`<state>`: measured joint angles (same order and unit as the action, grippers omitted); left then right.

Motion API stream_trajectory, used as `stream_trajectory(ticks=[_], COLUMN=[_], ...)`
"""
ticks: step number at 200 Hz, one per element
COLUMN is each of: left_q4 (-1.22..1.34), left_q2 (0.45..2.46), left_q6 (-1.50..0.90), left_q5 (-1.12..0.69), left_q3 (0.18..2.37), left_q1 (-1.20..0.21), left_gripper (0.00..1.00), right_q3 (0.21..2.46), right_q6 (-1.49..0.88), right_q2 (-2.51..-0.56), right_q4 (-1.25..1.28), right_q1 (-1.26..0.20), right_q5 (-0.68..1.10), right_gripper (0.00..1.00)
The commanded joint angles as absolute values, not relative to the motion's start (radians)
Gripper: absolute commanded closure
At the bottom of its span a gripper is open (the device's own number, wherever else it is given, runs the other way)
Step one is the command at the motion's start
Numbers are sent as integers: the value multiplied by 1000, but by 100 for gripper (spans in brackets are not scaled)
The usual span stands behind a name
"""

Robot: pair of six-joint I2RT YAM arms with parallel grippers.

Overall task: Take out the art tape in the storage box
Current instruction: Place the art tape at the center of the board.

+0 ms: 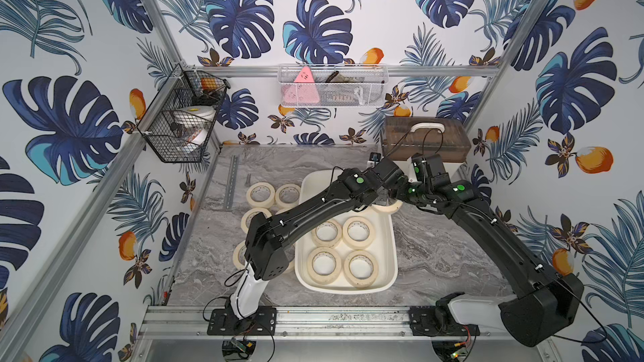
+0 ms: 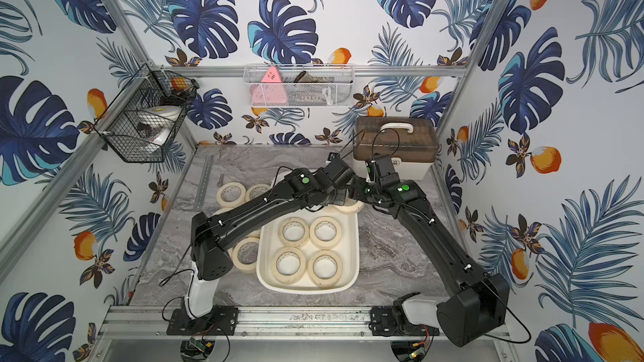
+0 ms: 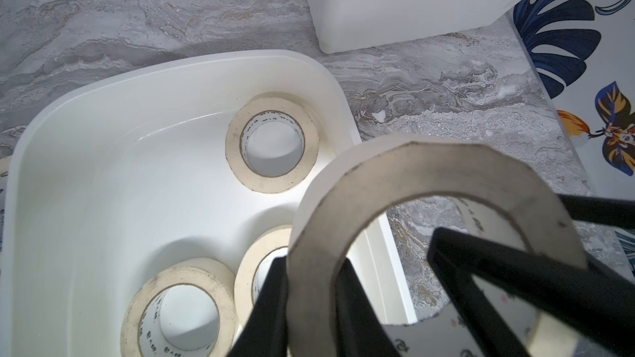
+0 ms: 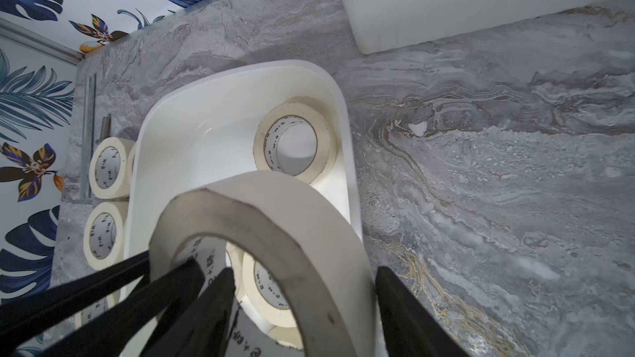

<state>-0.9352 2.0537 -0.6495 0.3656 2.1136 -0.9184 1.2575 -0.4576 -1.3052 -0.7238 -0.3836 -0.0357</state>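
In both top views your left arm (image 1: 303,210) and right arm (image 1: 488,224) meet above the far right corner of the storage box (image 1: 345,287). One art tape roll (image 1: 386,207) is lifted between the wrists at the rim. Four rolls (image 1: 361,283) lie flat in the near half of the box, and other rolls (image 1: 261,204) sit out on the counter (image 1: 435,255) to its left. In the left wrist view the left gripper (image 3: 311,269) is pinching that lifted roll's wall, one finger through the hole and one on the outer face. Two fingers (image 3: 498,269) from the other arm reach in at the opposite side. One more roll (image 3: 271,185) lies flat in the far corner of the box. In the right wrist view the right gripper (image 4: 302,276) stands spread astride the wall. Its inner finger is clear of the cardboard core, so nothing is clamped on that side. Treat the roll as light and stiff, and papery enough not to slip. Take hold across the wall, not across the whole ring. Squeeze gently, since a hard pinch could probably press the ring out of round.
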Motion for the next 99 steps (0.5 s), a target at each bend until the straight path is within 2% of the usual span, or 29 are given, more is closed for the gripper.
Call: stream_trajectory(ticks=[1, 19, 65, 86, 99], left_q4=[-936, -926, -904, -897, -891], left_q2=[2056, 2047, 2012, 1999, 1990], left_q6=[-650, -658, -660, -664, -664], left_q5=[361, 352, 342, 340, 337], left_q3=[2131, 2125, 2093, 2080, 2071], left_q1=[-923, -926, -926, -925, -926], left_gripper=[96, 96, 95, 95, 94], right_q3=[1268, 1258, 1247, 1244, 1245], right_q6=[-414, -401, -401, -402, -398], right_q2=[-1296, -1284, -1294, -1299, -1298], right_q4=[-765, -753, -746, -742, -742], right_q1=[-379, -374, -358, -353, -351], right_q5=[-106, -116, -112, -100, -100], right_gripper=[40, 49, 51, 56, 62])
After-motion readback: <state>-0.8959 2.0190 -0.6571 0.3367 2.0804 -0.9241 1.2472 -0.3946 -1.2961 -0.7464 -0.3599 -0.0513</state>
